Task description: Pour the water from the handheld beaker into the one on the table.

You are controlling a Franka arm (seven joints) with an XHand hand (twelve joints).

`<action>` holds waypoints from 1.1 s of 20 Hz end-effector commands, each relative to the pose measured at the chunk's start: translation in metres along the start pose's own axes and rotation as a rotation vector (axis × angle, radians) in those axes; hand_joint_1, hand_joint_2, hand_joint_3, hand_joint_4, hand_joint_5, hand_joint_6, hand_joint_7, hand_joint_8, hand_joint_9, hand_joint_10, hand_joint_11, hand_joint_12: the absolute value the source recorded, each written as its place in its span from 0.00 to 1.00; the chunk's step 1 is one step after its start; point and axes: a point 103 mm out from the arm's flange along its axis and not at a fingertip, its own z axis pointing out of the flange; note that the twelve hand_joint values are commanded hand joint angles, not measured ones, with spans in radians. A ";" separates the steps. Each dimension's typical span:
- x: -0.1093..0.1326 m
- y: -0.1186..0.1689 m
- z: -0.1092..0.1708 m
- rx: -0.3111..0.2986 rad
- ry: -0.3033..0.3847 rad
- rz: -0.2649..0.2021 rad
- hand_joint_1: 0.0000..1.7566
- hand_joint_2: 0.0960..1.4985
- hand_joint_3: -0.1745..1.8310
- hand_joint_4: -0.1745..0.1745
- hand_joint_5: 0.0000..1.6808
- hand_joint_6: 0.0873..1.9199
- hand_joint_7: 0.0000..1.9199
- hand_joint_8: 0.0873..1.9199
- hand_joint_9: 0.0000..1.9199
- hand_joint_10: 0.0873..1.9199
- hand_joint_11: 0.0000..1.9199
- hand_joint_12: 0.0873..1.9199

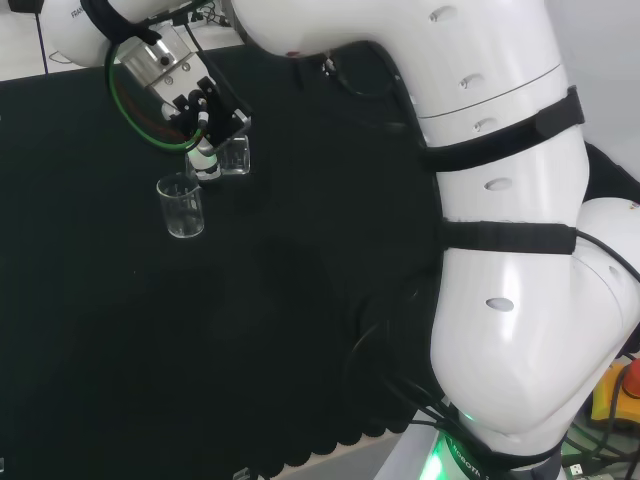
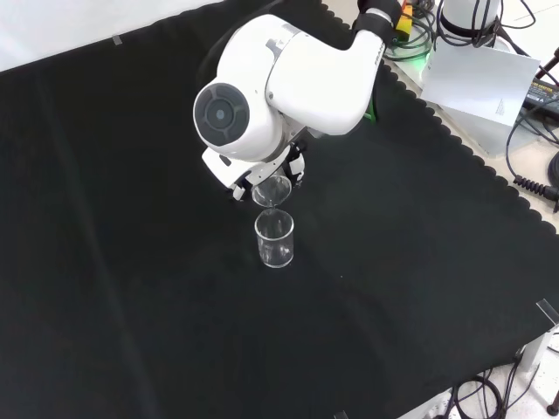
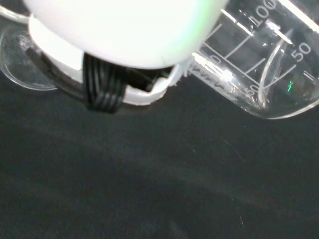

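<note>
Head view first: the black cloth (image 1: 150,380) covers the whole bench, and the white arm (image 1: 500,250) rises along the right side of the view, reaching across to the upper left. In the front view the arm's big link with its round grey cap (image 2: 220,113) stands in front of the wrist, just above the two glasses.

At the arm's end the hand (image 1: 205,125) grips the handheld beaker (image 1: 236,154), a small clear one, with black and white fingers closed round its side. In the front view this beaker (image 2: 272,190) sits tucked under the link, tilted so its open mouth faces the camera. The wrist view shows it close up (image 3: 269,74), lying at a slant with printed scale marks on its wall and a blurred white part of the hand (image 3: 129,30) beside it. How much water it holds cannot be told.

The table beaker (image 1: 181,206) stands upright on the cloth, just beside and below the held one, to its left in the head view. In the front view it (image 2: 274,238) stands directly below the held beaker, very near it; whether the two touch cannot be told.
</note>
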 end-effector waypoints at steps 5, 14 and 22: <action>0.005 -0.001 -0.003 0.013 0.001 0.004 0.74 0.39 0.49 0.00 0.66 0.50 0.60 0.50 0.75 0.42 0.58 0.42; 0.012 -0.005 -0.006 0.014 -0.026 -0.005 0.74 0.39 0.49 0.00 0.66 0.50 0.60 0.50 0.75 0.42 0.58 0.43; 0.017 -0.008 -0.008 0.012 -0.043 0.002 0.74 0.39 0.49 0.00 0.66 0.50 0.60 0.50 0.75 0.42 0.58 0.43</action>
